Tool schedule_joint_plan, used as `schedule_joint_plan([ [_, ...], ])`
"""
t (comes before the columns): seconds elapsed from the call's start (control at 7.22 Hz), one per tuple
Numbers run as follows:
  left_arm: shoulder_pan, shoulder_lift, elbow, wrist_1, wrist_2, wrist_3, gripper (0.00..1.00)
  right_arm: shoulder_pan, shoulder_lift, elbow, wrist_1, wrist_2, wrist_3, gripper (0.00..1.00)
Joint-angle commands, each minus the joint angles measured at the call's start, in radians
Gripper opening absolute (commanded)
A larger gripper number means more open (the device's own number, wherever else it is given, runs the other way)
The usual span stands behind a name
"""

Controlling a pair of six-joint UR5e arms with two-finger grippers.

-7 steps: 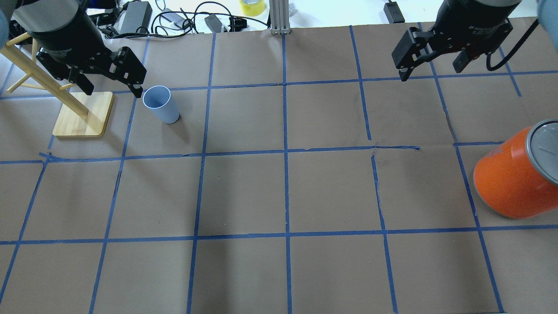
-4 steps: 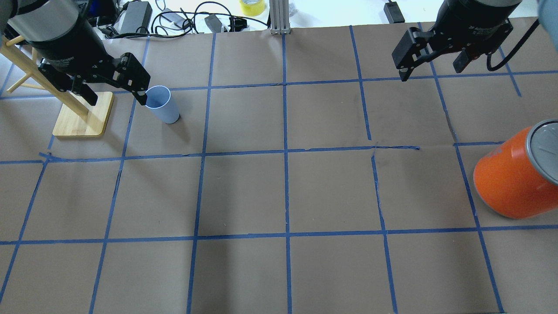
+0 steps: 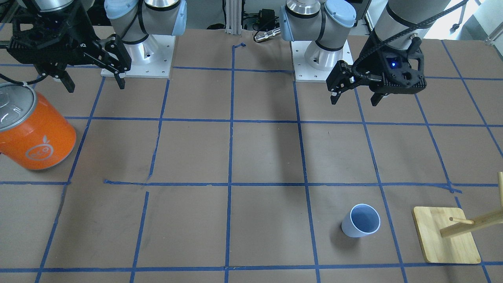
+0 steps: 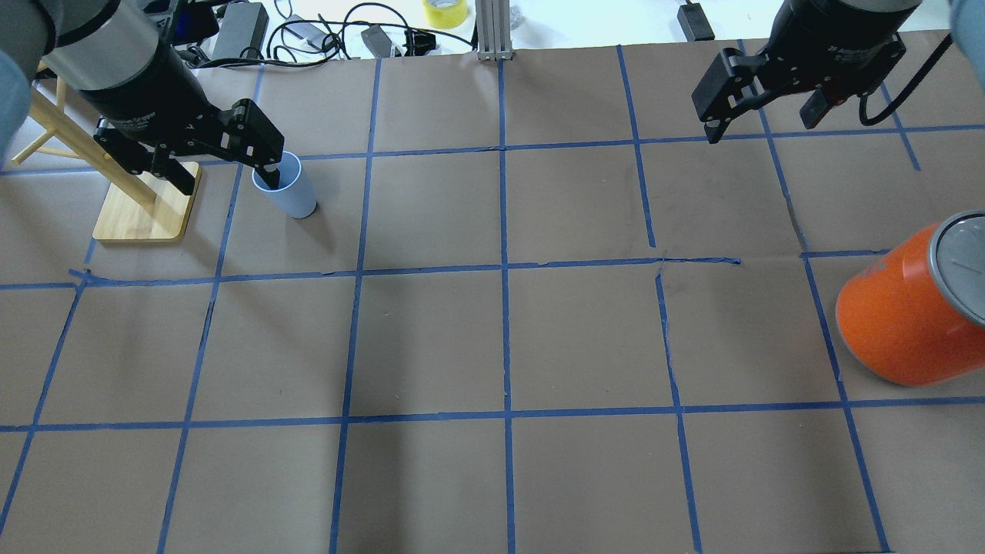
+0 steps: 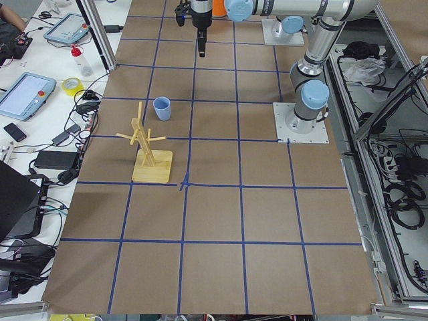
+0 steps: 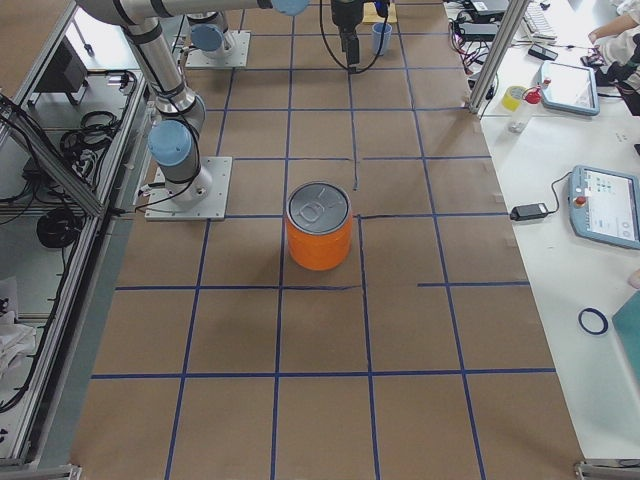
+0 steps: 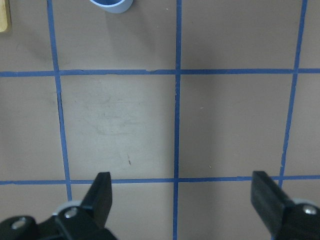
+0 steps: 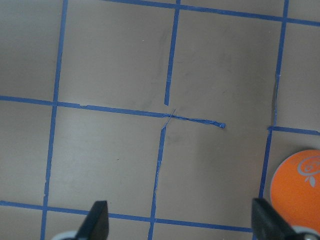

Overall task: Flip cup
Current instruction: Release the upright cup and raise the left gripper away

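The pale lavender-blue cup (image 4: pixel 286 190) stands upright, mouth up, at the far left of the table, next to the wooden rack; it also shows in the front view (image 3: pixel 361 226) and at the top edge of the left wrist view (image 7: pixel 112 5). My left gripper (image 4: pixel 227 175) is open and empty, high above the table; in the overhead view one fingertip overlaps the cup's rim, but the front view shows the gripper (image 3: pixel 353 101) well apart from the cup. My right gripper (image 4: pixel 758 129) is open and empty, high over the far right.
A wooden peg rack on a square base (image 4: pixel 146 204) stands left of the cup. A large orange can (image 4: pixel 908 308) with a silver top sits at the right edge. Cables and a yellow tape roll (image 4: pixel 445 11) lie beyond the far edge.
My left gripper has moved right towards the cup, so its finger now overlaps the cup's rim in the overhead view. The cup and the right arm have not moved.
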Motion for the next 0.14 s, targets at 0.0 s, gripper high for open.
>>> schedule_joint_plan([
  [0.0, 0.0, -0.001, -0.002, 0.001, 0.005, 0.012, 1.0, 0.0, 0.0, 0.0, 0.0, 0.0, 0.0, 1.0],
])
